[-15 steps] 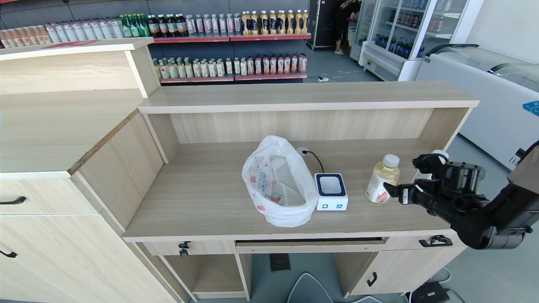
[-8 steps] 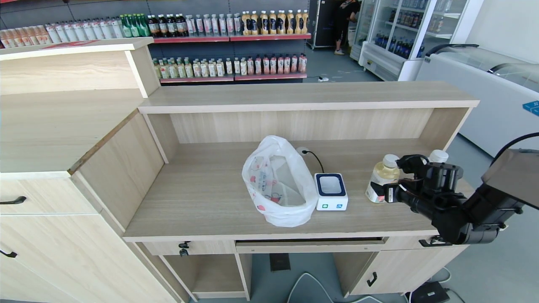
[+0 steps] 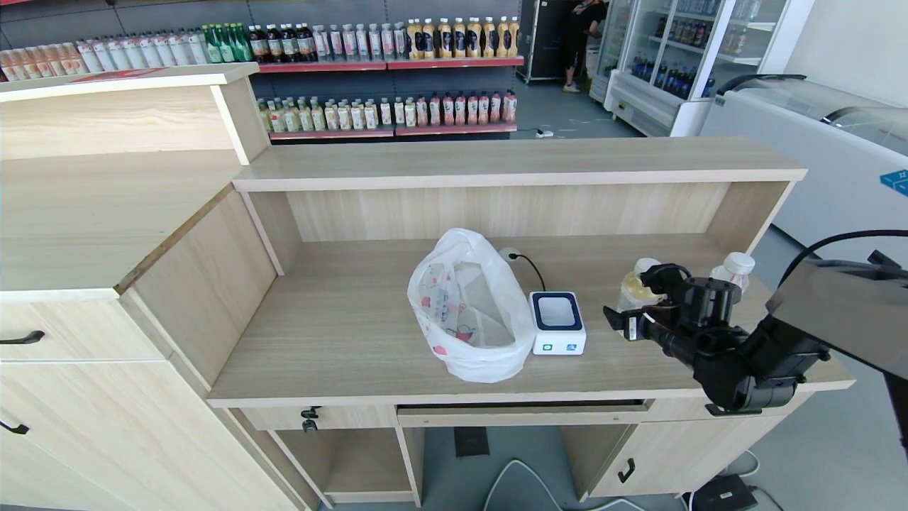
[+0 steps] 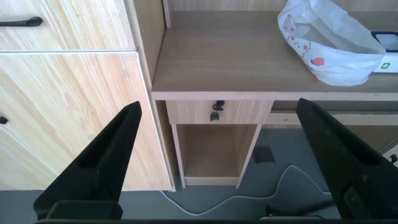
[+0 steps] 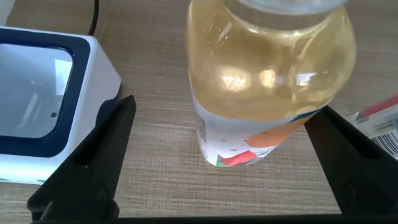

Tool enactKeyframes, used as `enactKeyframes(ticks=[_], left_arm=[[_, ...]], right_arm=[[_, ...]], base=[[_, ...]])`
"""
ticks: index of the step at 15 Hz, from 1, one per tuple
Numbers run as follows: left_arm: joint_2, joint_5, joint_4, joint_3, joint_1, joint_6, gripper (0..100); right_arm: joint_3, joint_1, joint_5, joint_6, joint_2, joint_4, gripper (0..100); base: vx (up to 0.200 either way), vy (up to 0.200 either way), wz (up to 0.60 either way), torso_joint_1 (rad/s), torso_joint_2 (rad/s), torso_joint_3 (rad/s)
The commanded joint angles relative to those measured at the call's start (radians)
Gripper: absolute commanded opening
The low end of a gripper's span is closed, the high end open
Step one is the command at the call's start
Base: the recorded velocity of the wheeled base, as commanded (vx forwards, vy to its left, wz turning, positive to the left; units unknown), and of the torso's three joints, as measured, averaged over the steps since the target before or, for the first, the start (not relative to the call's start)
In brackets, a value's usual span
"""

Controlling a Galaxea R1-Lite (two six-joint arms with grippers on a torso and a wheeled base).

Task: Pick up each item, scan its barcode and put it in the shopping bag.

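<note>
On the wooden shop tabletop [image 3: 340, 333], the right pincer [image 5: 224, 118] gapes wide and empty, the upright juice bottle [image 5: 267, 74] right between its fingers: smooth, rigid plastic, likely heavy with liquid, so grip low around the labelled body.

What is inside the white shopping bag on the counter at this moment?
The shopping bag stands open. Only its own white lining shows inside, no item. Its front wall covers the very bottom.
</note>
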Motion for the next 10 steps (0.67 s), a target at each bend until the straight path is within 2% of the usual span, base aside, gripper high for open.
enactKeyframes(ticks=[1, 10], left_arm=[[0.002, 0.0, 0.0, 0.0, 0.0, 0.0, 100], [0.002, 0.0, 0.0, 0.0, 0.0, 0.0, 100]], right_arm=[[-0.028, 0.008, -0.011, -0.001, 0.029, -0.003, 100], [-0.061, 0.002, -0.034, -0.005, 0.048, -0.042, 100]], base=[[0.0, 0.0, 0.0, 0.0, 0.0, 0.0], [0.0, 0.0, 0.0, 0.0, 0.0, 0.0]])
